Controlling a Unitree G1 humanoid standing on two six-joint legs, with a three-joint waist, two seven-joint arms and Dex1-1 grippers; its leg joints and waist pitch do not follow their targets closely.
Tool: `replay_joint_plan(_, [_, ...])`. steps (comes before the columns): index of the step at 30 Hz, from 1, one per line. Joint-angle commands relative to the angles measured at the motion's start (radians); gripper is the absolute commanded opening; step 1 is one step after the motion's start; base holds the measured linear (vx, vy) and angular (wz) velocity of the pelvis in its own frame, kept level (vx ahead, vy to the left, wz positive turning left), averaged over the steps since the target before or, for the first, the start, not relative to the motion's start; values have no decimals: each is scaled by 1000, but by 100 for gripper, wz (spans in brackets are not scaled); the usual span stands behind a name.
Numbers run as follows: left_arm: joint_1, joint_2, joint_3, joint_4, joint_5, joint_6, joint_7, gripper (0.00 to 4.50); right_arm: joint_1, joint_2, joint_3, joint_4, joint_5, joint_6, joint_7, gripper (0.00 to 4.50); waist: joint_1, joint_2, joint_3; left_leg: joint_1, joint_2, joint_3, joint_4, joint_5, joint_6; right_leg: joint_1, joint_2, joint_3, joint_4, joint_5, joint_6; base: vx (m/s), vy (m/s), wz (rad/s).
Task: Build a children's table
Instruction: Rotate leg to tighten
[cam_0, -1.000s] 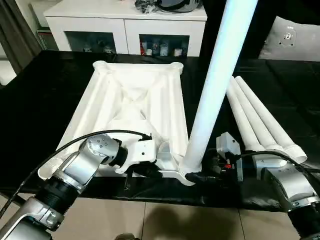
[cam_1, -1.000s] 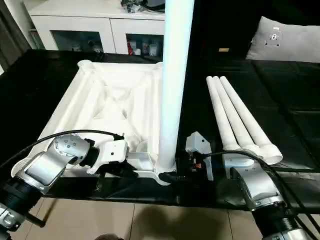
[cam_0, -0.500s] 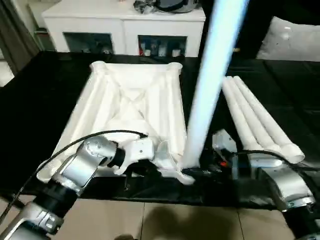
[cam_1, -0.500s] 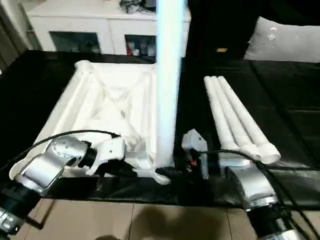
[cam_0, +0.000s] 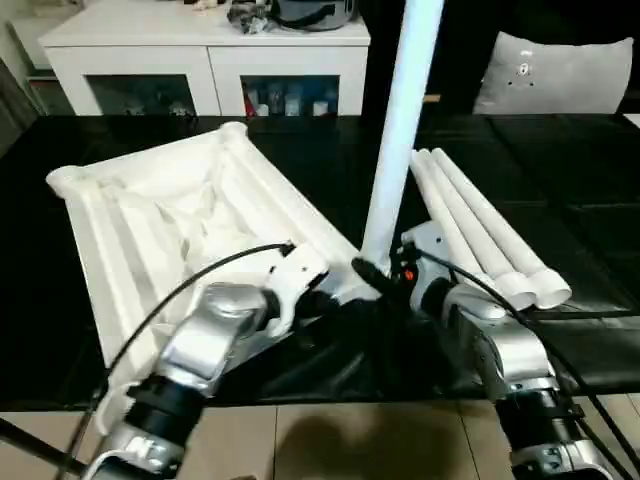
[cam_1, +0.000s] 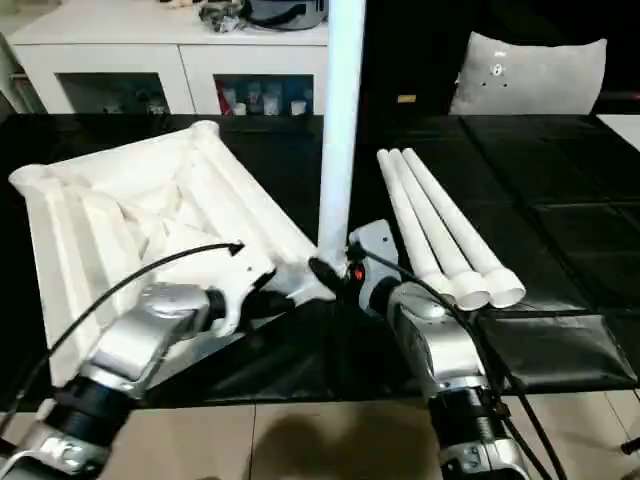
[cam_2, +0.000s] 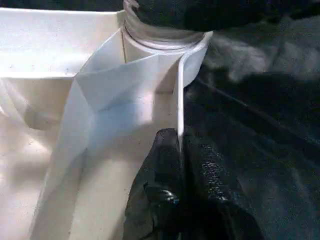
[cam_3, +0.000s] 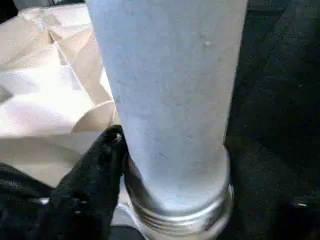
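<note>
We see the left gripper (cam_2: 175, 165) pinching the thin side wall of the tabletop (cam_0: 150, 215) between its two black fingers (cam_2: 162, 160), pressed tight together, just next to the near corner socket (cam_2: 165, 42). In the head views this gripper (cam_0: 335, 295) sits at the tabletop's near right corner, at the end of the silver left forearm (cam_0: 205, 340).

The right gripper (cam_0: 380, 280) is at the base of the upright leg (cam_0: 400, 130) – one black finger (cam_3: 95, 170) lies against the tube just above its threaded end (cam_3: 175, 210). The jaws stand only partly open at the tube; we cannot tell if they really clamp it.

The leg stands nearly upright in the corner socket and rises out of the top of the picture. The tabletop lies upside down on the black surface (cam_0: 560, 180), ribbed side up, turned at an angle. To the right, three more legs (cam_0: 480, 230) lie side by side – touching each other, flared ends toward the robot. Behind stands a white cabinet (cam_0: 200, 60) with glass doors.
</note>
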Motion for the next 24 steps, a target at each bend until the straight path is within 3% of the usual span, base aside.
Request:
replay_joint_plan(1, [-17,-34,-26,-51,-38,-18,-18,0,7,9,27,3,17,21,15,372,6,-4,-61,-4,52,-15,-64,-37,89,54,-75,61,-67,-7,-214,0,0,0])
replay_joint_plan(5, [-15,1,-36,-47,-25,-29,-34,0,38,-32,34,-45,32,-4,82,395,14,-1,-61,-2,53,-13,-61,-30,118,57,-77,59,-64,66,-238,0,0,0])
replay_joint_plan(6, [-15,16,-39,-40,-21,-42,-46,0,50,-52,39,-60,37,-14,112,408,14,3,-60,-1,53,-13,-61,-42,119,57,-77,59,-65,54,-237,0,0,0])
replay_joint_plan(9, [-19,69,-53,-18,-10,-90,-95,0,85,-122,52,-104,48,-47,222,434,16,1,-55,0,54,-13,-66,-104,107,59,-78,59,-74,-16,-223,0,0,0])
replay_joint_plan(14, [-23,125,-76,-2,-10,-135,-165,0,104,-205,54,-142,67,-56,340,443,17,4,-51,2,55,-16,-72,-154,82,57,-78,57,-86,-128,-196,0,0,0])
replay_joint_plan(19, [-32,206,-119,13,-20,-222,-308,0,112,-306,85,-170,85,-66,489,443,21,11,-53,2,55,-16,-69,-143,95,56,-77,58,-82,-87,-210,0,0,0])
replay_joint_plan(22, [-35,257,-146,18,-21,-284,-395,0,105,-345,99,-167,80,-88,547,443,30,10,-55,5,57,-15,-67,-132,103,54,-79,59,-78,-70,-223,0,0,0])
replay_joint_plan(24, [-37,289,-163,18,-27,-328,-461,0,93,-358,107,-151,60,-120,570,443,35,4,-55,6,59,-13,-68,-122,102,52,-79,60,-75,-57,-231,0,0,0])
